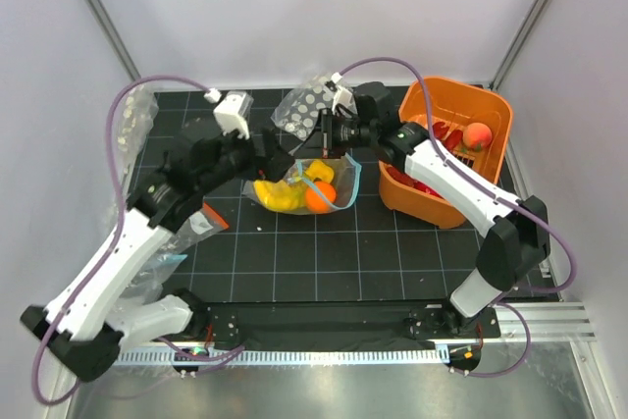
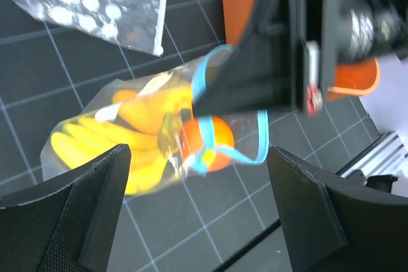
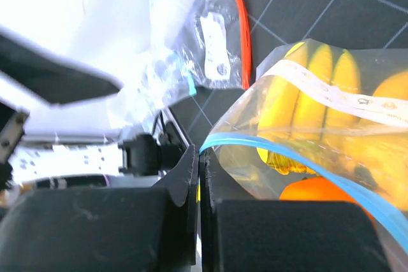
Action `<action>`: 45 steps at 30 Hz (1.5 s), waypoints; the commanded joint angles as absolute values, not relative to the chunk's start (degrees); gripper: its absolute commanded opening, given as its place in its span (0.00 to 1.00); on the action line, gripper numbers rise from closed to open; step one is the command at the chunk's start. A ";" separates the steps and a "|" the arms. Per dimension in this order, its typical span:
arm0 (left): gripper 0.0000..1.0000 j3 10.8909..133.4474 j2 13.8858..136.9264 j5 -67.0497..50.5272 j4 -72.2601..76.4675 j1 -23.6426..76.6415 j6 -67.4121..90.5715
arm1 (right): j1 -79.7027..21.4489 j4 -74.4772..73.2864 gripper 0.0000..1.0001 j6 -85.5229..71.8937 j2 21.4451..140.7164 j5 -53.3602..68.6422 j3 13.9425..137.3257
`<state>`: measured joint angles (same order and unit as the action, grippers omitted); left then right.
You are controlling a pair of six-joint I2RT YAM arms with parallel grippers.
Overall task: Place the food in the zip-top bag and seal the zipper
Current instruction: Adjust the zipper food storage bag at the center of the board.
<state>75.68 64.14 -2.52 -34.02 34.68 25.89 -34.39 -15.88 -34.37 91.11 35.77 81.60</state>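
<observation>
Two grippers are attending one zip-top bag (image 1: 294, 195). The fruit is already sitting inside it, so sealing appears to be the step in hand.

- Right gripper (image 3: 199, 162): the jaws are pinching tight on one end of the zipper (image 3: 293, 169), and the light-blue strip is running away from its fingertips along the bag mouth. The banana bunch (image 3: 312, 93) is lying just beyond the fingertips. The orange (image 3: 319, 194) is pressing against the strip right beside them. What looks like a mango-like piece (image 3: 390, 97) is sitting farther along.
- Left gripper (image 2: 197, 152): the fingers (image 2: 95, 208) are spread wide and gripping nothing. It is hovering over the bag, which is lying below and between them.
- Mouth: in the left wrist view the zipper is looping apart past the orange, so it is not sealed.
- Bystanders: an orange basket (image 1: 417, 201) is sitting alongside the right arm, a dotted bag (image 1: 304, 105) beyond both grippers, and a bag with an orange-red strip (image 3: 239, 30) beyond the right fingertips.

Risks, as judged:
- With nothing anchoring the far end, the whole bag may be dragged along instead of the strip closing.
- The orange, bulging at the mouth, may be keeping the tracks apart or may roll out.
- The thin strip may slip out of the pinch.
</observation>
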 commanded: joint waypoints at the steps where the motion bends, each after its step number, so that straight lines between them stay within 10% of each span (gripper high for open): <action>1: 0.91 69.36 56.53 -0.44 -27.96 34.89 19.61 | -34.37 -14.23 0.01 -41.74 91.67 33.67 87.97; 11: 0.85 51.77 43.85 -8.86 -15.64 34.89 0.29 | -34.19 -17.31 0.01 -47.28 93.43 32.34 92.98; 18: 0.46 53.35 50.35 -10.29 -14.77 34.89 -10.18 | -33.75 -17.67 0.01 -49.30 93.16 33.83 94.48; 39: 0.46 52.56 58.09 -8.62 -3.70 34.89 -10.81 | -33.84 -7.48 0.01 -57.57 90.18 38.06 87.72; 45: 0.27 53.88 60.90 -11.16 -3.34 34.89 -10.81 | -33.66 -7.56 0.01 -57.74 89.65 37.62 87.63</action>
<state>52.05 60.27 -10.00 -7.92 34.81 -10.70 -33.89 -12.08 -56.07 93.47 35.79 86.70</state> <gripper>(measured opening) 0.309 0.039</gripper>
